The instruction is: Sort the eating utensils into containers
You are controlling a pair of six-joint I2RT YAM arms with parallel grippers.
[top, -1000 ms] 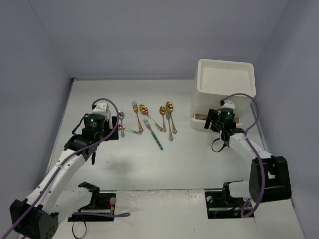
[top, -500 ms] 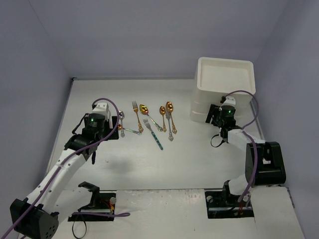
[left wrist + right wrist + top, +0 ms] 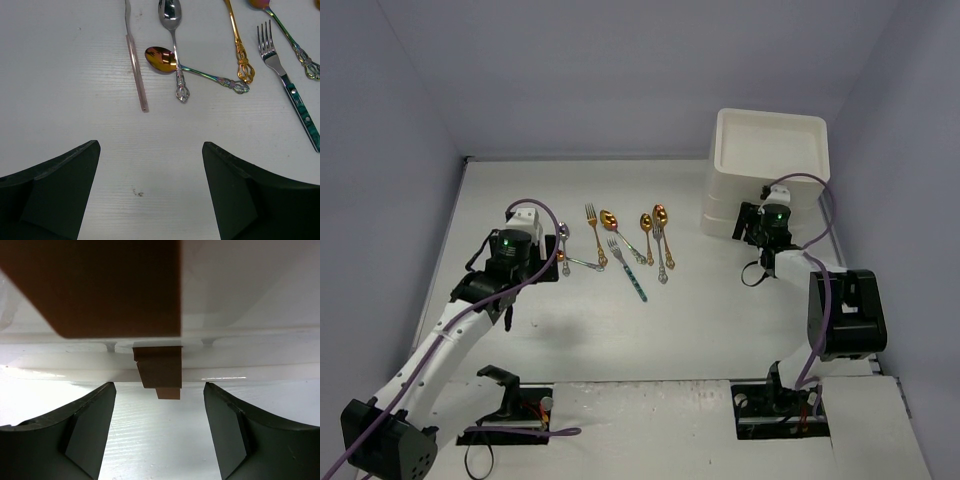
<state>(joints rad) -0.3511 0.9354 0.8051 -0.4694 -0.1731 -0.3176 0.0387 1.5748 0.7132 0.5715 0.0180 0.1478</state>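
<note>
The right tool [image 3: 158, 385] is spread wide, one finger on either side of the small brown lower handle [image 3: 161, 371] on the cream cabinet [image 3: 768, 150], which stands at the far right of the table [image 3: 700, 320]. A larger-looking upper handle [image 3: 100, 285] fills the top of the right wrist view. The drawers look shut, so I judge the step in hand to be working a drawer by its handle. To do it well, keep that handle centred between the fingers, close squarely on it, and draw straight toward the near edge along the drawer's own line. A skewed pull could drag or twist the light cabinet.

The left tool [image 3: 150, 146] is also spread and holds nothing. It hovers just near of the utensils, which lie loose on the table left of the cabinet, none yet in a drawer.

- Spoons, five: a silver spoon [image 3: 171, 12], a rainbow-tinted spoon [image 3: 160, 57] crossing under its handle, a gold-bowled spoon [image 3: 610, 218], and two gold spoons [image 3: 646, 222] [image 3: 661, 214].
- Forks, three: a gold fork [image 3: 592, 222], a teal-handled fork [image 3: 292, 92] and a silver fork [image 3: 661, 255].
- One thin pinkish utensil [image 3: 136, 70], its head cut off by the frame, so I cannot tell its kind.

That makes nine utensils, one cabinet, three handles in view and two tools
</note>
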